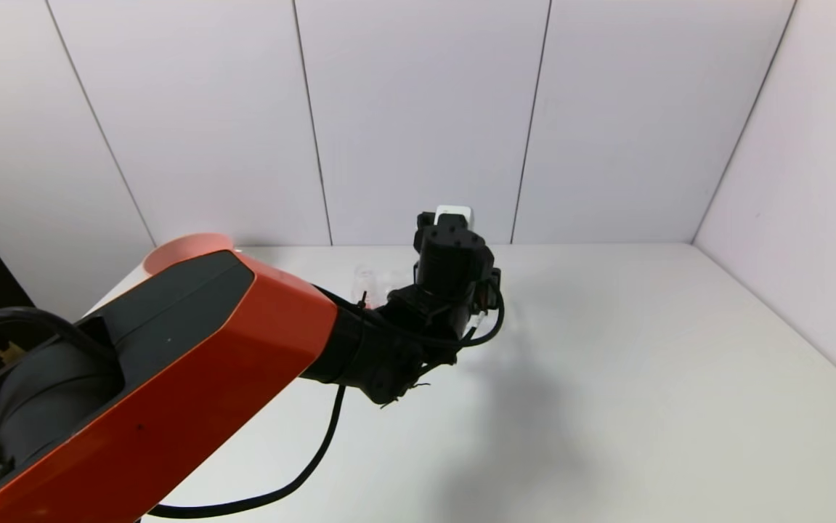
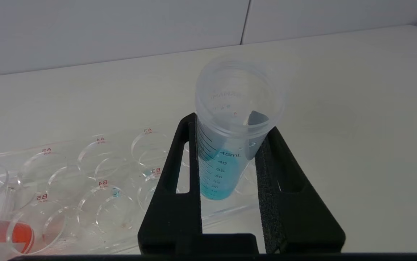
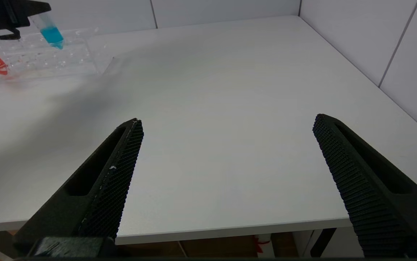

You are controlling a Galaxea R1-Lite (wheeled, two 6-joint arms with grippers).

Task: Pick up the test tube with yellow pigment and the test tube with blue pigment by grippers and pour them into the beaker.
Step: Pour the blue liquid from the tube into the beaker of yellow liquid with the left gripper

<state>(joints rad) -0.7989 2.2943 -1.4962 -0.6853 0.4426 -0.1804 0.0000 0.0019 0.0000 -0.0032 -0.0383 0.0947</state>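
Over by the left hand (image 2: 230, 152), the clear rack (image 2: 85, 174) sat on the white worktop (image 2: 357, 108), its round wells stamped in red: A6, A5, A4 and A3 along one row, B5, B4 and B3 along the next. One end well, away from the hand, held a tube with red liquid (image 2: 16, 233), lying low in the rack.

Then the left hand itself: both black fingers (image 2: 179, 174) were clamped tight on the test tube with blue pigment (image 2: 226, 145), pressing its sides just below the wide open mouth. The tube stood raised above the rack's near end, its rounded bottom hanging in a well and, from the right wrist view, still down in the rack top. Blue liquid filled the lower part, and printed graduations ran up the wall, the top mark reading 45mL, then 40 and smaller figures below. Faint raised lettering inside the rim was too dim to read.

In the head view the orange and black left arm (image 1: 171, 378) reached forward, and a pink bowl (image 1: 185, 250) peeked out behind it.

Farther right, the right hand (image 3: 226, 174) hovered near the worktop's front edge, well apart from the rack, fingers spread wide and gripping nothing. The beaker and the yellow tube could not be made out.
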